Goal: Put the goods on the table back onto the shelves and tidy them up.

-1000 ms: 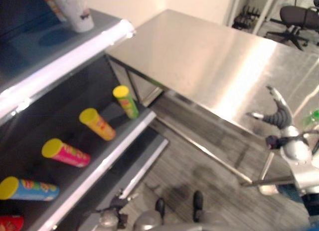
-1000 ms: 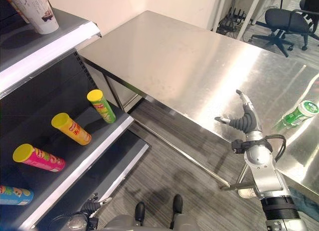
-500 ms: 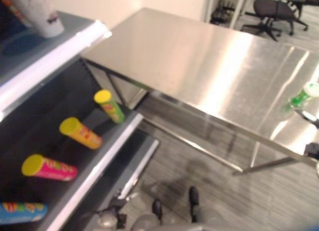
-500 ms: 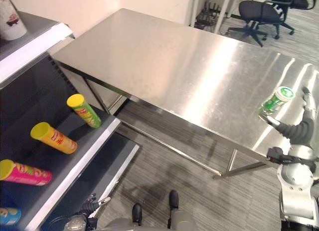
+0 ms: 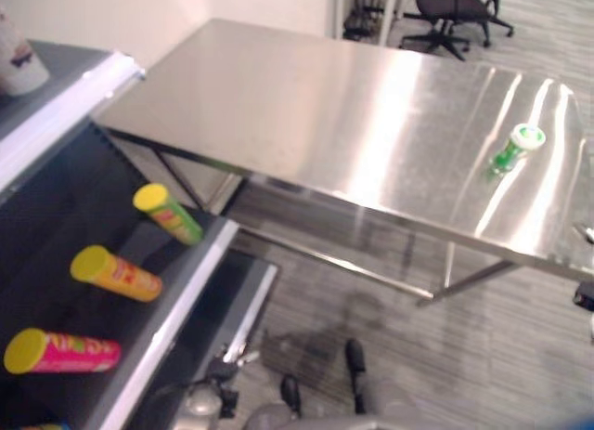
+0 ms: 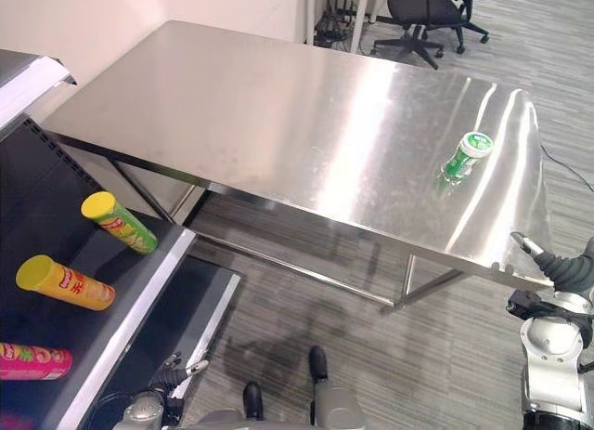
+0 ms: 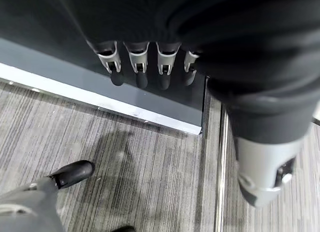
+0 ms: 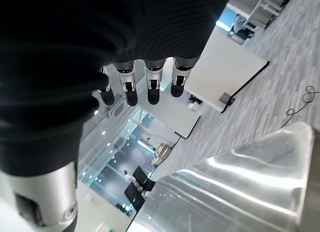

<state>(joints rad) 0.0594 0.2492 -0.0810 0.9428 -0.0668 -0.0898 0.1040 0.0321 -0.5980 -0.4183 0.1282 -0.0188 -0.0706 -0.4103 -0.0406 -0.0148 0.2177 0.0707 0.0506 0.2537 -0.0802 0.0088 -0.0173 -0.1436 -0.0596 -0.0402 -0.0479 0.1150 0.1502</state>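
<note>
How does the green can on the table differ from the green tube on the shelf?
The green can stands on the steel table, alone; the green tube stands upright on the dark shelf beside an orange tube. The can has a white top, the tube a yellow cap. Neither is held.

A long stainless-steel worktop [image 6: 278,105] on thin metal legs stands over a floor [image 6: 371,356] of grey striped carpet, its polished top catching broad bright streaks of ceiling light. Behind it runs a plain cream wall [image 6: 83,21], and past its far end a black office chair [image 6: 422,12] on castors sits on the same carpet. To the left stands a dark shelving unit [image 5: 176,305] with pale front edges.
</note>
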